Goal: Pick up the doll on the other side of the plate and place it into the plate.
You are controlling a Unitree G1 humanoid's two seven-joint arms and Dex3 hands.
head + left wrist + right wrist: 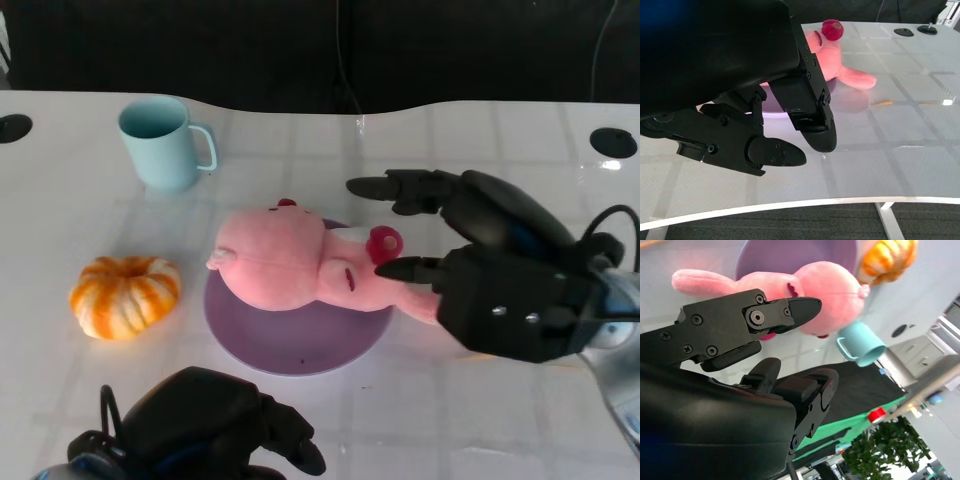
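The doll lies mostly on the plate, legs trailing over its rim. The right hand hovers beside it, fingers wide, holding nothing; placement looks nearly done

One pink doll is lying across one purple plate. One light-blue mug is standing at the far side of the table, and one orange-and-white pumpkin is sitting on it too. Two black hands are showing: the left hand and the right hand. Two dark round holes are sitting in the tabletop's far corners, possibly cable openings, though it is hard to tell.
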